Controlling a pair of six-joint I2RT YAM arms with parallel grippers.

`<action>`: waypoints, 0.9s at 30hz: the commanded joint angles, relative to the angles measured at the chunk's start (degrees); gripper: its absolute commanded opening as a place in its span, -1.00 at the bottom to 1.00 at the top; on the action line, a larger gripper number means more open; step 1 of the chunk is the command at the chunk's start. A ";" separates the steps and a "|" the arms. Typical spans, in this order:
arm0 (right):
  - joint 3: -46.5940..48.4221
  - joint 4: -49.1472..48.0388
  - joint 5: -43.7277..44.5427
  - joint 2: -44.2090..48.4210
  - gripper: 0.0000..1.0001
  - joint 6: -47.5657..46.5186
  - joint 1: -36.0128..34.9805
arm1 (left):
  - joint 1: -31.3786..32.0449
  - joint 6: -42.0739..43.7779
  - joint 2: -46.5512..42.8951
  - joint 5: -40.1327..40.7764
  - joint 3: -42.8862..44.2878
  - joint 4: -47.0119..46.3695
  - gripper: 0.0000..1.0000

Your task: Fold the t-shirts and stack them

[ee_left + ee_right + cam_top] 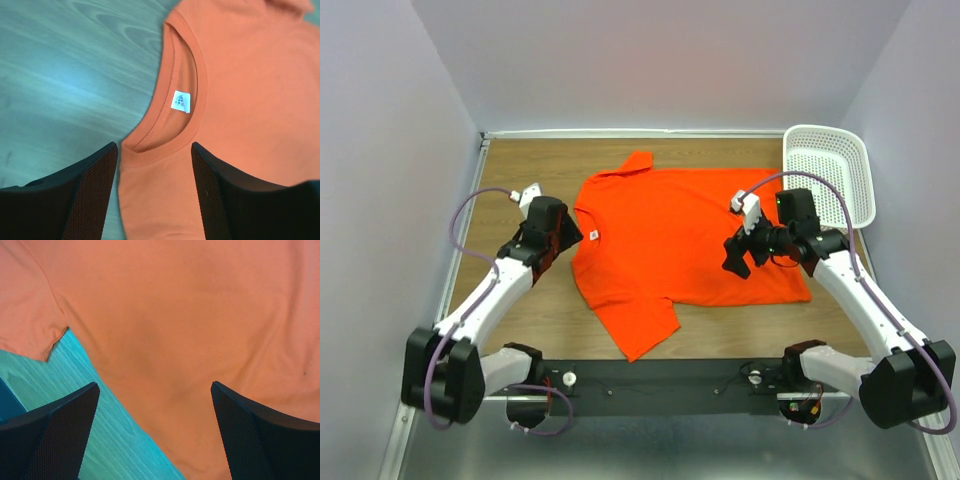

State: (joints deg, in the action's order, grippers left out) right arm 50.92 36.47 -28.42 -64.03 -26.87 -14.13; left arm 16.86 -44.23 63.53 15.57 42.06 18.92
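Left hand (153, 148) is held released over the collar (200, 90) of the t-shirt (680, 240), right hand (155, 385) released above its body. Edges should be pinched cleanly before folding.

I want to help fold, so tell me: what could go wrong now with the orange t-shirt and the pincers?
The left pincer is open astride the collar; closing there, it might catch only one layer and drag the t-shirt crooked. The right pincer is open over smooth body cloth near the side edge; a grab there may bunch wrinkles.
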 commanded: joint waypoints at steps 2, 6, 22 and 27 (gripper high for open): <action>-0.64 -1.14 -1.90 1.28 1.00 0.77 0.42 | -1.04 10.11 8.01 -12.22 1.43 -6.51 0.40; -0.55 -1.05 -1.63 0.92 1.00 0.77 0.42 | -1.31 17.67 13.98 -15.22 7.58 -11.44 0.40; -0.82 -1.14 -2.07 0.49 1.00 1.03 1.03 | -7.98 32.45 48.70 -15.31 40.11 -7.22 0.38; -0.73 -1.22 -1.99 0.05 1.00 0.95 0.95 | -8.16 32.98 52.65 -18.56 41.87 -5.65 0.31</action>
State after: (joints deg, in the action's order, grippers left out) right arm 50.89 35.79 -28.93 -63.64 -26.52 -13.50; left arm 9.04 -13.17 114.37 0.54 81.21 11.22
